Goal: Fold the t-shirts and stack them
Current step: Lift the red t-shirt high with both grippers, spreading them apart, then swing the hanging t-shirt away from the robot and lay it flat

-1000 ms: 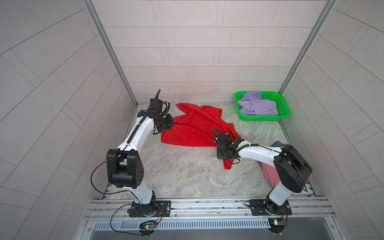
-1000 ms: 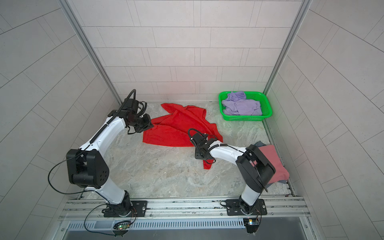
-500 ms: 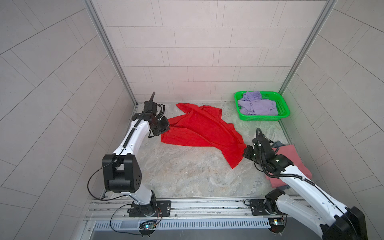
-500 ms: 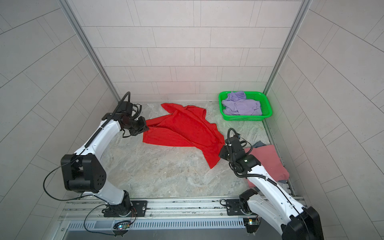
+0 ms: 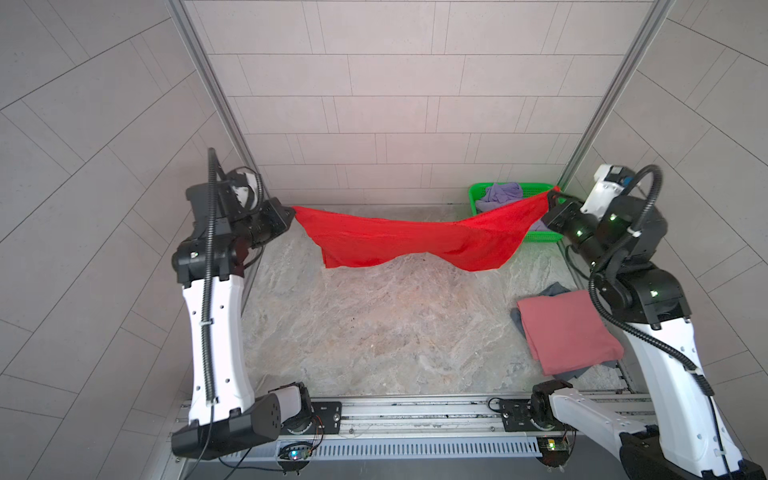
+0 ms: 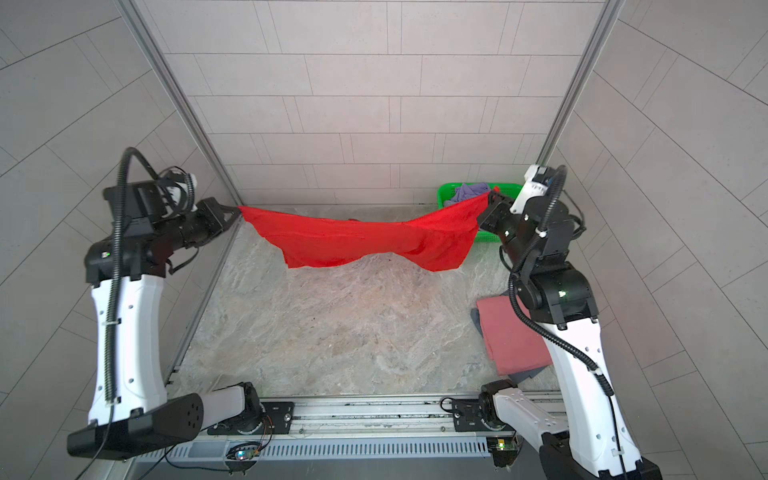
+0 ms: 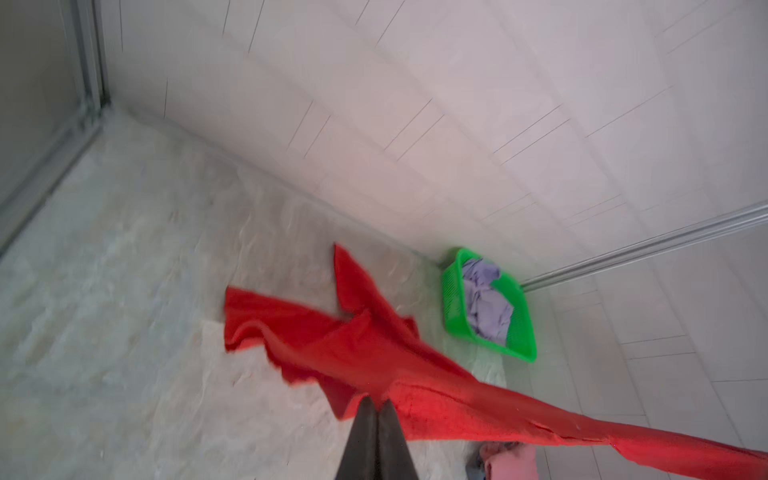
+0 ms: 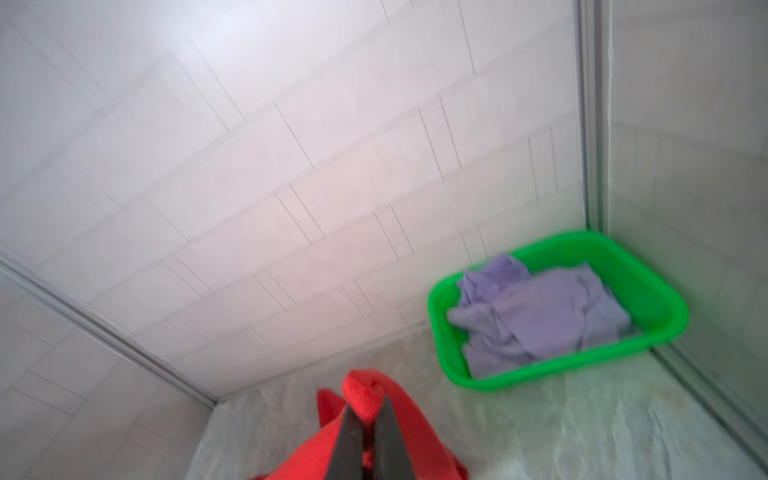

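Green plastic mesh basket (image 5: pixel 542 237) holding crumpled lavender cloth t-shirt (image 5: pixel 500 193), bright red cloth t-shirt (image 5: pixel 407 245) stretched sagging mid-air, left gripper (image 5: pixel 292 212) and right gripper (image 5: pixel 549 199) each clamped on one end

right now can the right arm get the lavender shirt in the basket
Probably not yet: the basket is close, but the right fingers are shut on the red shirt.

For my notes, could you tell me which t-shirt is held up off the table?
The bright red t-shirt, stretched between the left hand and right hand. The pink t-shirt lies folded on the grey-blue one; the lavender t-shirt sits in the basket.
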Controlling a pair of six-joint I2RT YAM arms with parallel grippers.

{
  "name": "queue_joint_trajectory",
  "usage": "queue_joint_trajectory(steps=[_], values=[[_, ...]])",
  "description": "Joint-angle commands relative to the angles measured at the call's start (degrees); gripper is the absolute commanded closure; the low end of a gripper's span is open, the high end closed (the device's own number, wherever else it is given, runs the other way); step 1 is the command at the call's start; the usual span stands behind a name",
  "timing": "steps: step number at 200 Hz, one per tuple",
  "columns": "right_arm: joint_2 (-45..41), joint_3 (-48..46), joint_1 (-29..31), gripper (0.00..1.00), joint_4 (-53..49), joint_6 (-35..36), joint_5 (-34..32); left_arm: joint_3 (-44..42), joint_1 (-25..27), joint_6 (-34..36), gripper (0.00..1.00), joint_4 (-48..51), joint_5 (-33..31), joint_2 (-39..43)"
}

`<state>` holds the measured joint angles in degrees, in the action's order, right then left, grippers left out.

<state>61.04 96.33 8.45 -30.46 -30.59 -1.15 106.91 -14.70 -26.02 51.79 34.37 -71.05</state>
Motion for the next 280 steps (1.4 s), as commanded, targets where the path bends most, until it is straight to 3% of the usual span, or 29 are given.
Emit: queue_joint_trajectory(steps=[1, 21, 51, 104, 140, 160, 185, 213, 243, 280], values=[[1.4, 12.9, -0.3, 1.0, 2.8, 9.2, 1.1, 17.7, -0.6, 2.9, 1.0, 3.9, -4.8, 1.0], [3.6, 23.2, -0.3, 1.0, 4.6, 13.2, 1.9, 28.1, -0.6, 3.1, 1.0, 2.7, -10.6, -0.2], [5.2, 28.0, -0.3, 1.0, 8.4, 16.8, 1.4, 28.2, -0.6, -0.2, 1.0, -4.4, -12.4, -0.1], [14.7, 27.6, -0.3, 1.0, 9.3, 15.5, 2.0, 6.1, -0.6, -10.1, 1.0, -22.3, -12.3, 0.3], [24.9, 28.0, -0.5, 1.0, 13.8, 10.8, 4.5, -2.0, -0.6, -20.1, 1.0, -36.0, -6.0, -8.6], [32.0, 32.0, -0.7, 1.0, 16.5, 9.4, 4.3, 1.0, -0.6, -23.9, 1.0, -41.0, -2.7, -16.2], [41.3, 45.5, -1.3, 1.0, 16.4, 7.5, 5.0, 12.5, -0.7, -27.4, 1.0, -40.9, 0.9, -25.9], [44.3, 56.0, -1.7, 1.0, 15.8, 7.5, 5.2, 23.7, -1.5, -29.3, 1.0, -40.0, 2.1, -30.2], [35.7, 47.7, -1.8, 1.0, 15.5, 8.3, 6.3, 21.2, -4.1, -28.9, 1.0, -39.7, 1.9, -25.2], [15.2, 18.4, -1.8, 1.0, 12.0, 8.3, 6.5, 2.3, -4.4, -22.3, 1.0, -34.1, 3.0, -12.4]])
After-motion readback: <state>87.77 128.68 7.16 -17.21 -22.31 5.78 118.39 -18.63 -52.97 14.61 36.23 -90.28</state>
